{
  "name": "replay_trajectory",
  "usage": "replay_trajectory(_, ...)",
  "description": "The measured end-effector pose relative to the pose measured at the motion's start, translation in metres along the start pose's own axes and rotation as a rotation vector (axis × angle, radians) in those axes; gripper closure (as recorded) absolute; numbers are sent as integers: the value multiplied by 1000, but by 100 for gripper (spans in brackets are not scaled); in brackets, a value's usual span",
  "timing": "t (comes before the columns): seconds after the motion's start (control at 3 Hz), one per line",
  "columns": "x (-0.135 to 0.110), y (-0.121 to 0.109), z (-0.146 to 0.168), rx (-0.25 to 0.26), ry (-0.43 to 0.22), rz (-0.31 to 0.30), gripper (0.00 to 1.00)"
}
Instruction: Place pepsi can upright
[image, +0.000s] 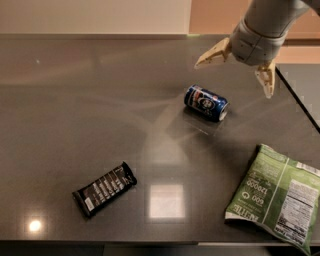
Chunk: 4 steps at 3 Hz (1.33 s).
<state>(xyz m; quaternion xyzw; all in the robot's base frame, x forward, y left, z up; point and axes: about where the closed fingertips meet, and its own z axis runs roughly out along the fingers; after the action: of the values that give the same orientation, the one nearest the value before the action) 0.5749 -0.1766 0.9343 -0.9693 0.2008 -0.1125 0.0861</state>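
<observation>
Dark grey, glossy stone desk (75, 110) fills the camera view, with a pale wall along its far edge at 12 o'clock. Just off centre, toward 1 o'clock, the small dark blue pepsi can (206, 102) with a round red-white-blue logo lies on its side, one silver end pointing to 4 o'clock. At 1 o'clock from the can hovers the robot's pale two-finger hand (240, 67), spread wide, gripping nothing, clear of the can. A black wrapped snack bar (105, 189) lies at 7 o'clock, a green chip bag (275, 197) at 4 o'clock.
</observation>
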Motion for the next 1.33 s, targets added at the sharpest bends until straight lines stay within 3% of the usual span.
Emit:
replay_trajectory(0.33, -8, 0, 6, -34, 12, -186, 0)
replay_trajectory(1.0, -7, -7, 7, -29, 13, -271, 0)
replay_trajectory(1.33, -12, -20, 10, -47, -12, -397, 0)
